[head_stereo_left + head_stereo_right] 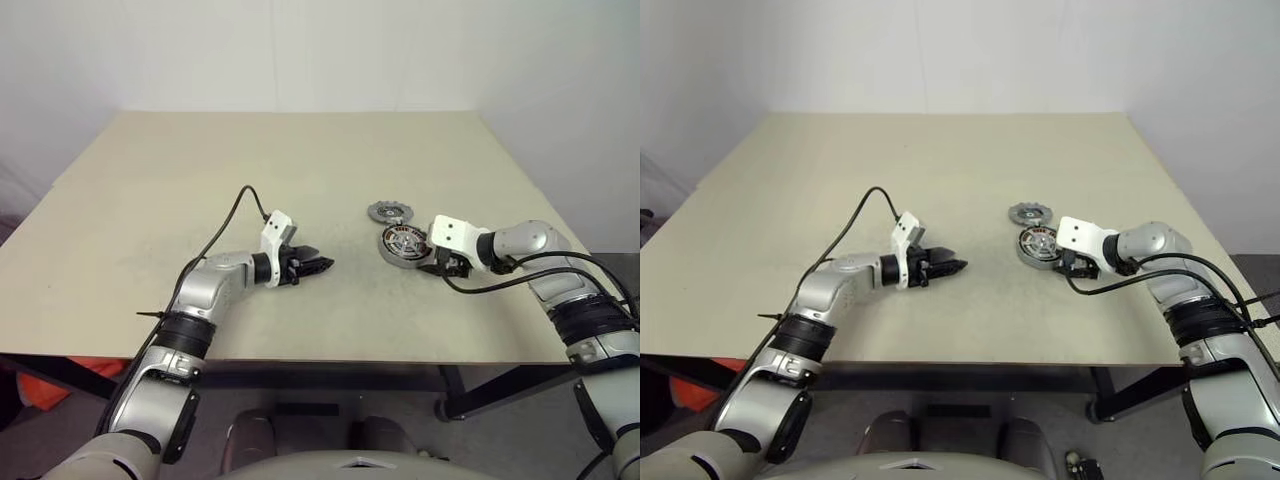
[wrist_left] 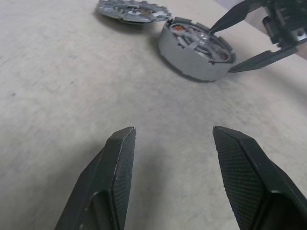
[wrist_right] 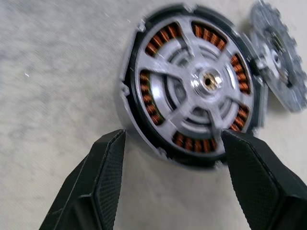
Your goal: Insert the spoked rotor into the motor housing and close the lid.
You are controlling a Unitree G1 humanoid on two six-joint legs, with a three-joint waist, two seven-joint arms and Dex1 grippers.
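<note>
Two grippers gape empty, left gripper (image 1: 325,265), right gripper (image 3: 172,139) over seated spoked rotor (image 3: 199,86); lid (image 1: 390,211) looks rigid, thin — pinch its rim.

Both arms are built of silver-grey metallic segments with black ribbed collars at the joints. Each wrist carries a white angular block. The left gripper (image 1: 318,265) and right gripper (image 1: 447,268) end in black tapered fingers (image 3: 103,179) (inner faces finely cross-hatched). A loose black cable loops along each forearm.
</note>
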